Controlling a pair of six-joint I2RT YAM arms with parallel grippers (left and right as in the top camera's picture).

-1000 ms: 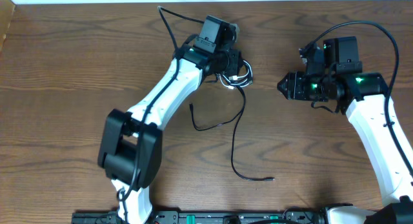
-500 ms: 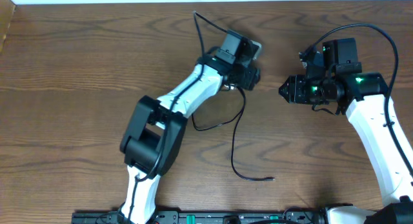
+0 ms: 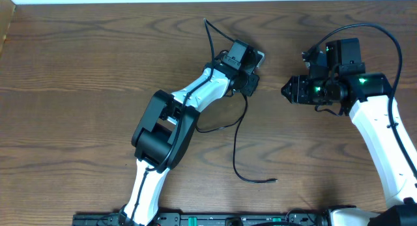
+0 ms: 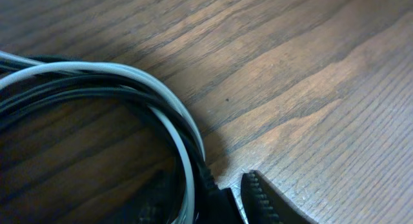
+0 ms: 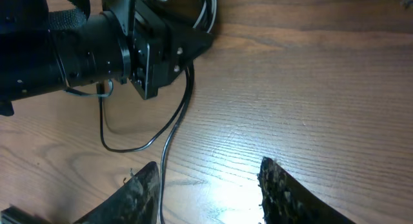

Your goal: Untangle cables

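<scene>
Right at the tips of the left pincer, a small coil of the white cable and the black cable lies on the wooden worktop. The white strands are looped around and over the black ones. In the wrist view the cords run down between the dark fingers, with one ribbed tip just beside them. Whether the fingers clamp the cords or merely straddle them, I cannot tell. From under this pincer the black cable trails off across the wood. One stretch curves to a free end, and a shorter stretch bends back beside the left arm. The right pincer hovers well apart from the coil, pointed toward the left pincer. Its two fingers are spread, with mostly bare wood showing between them. In its own camera the black cable passes close by one fingertip.
</scene>
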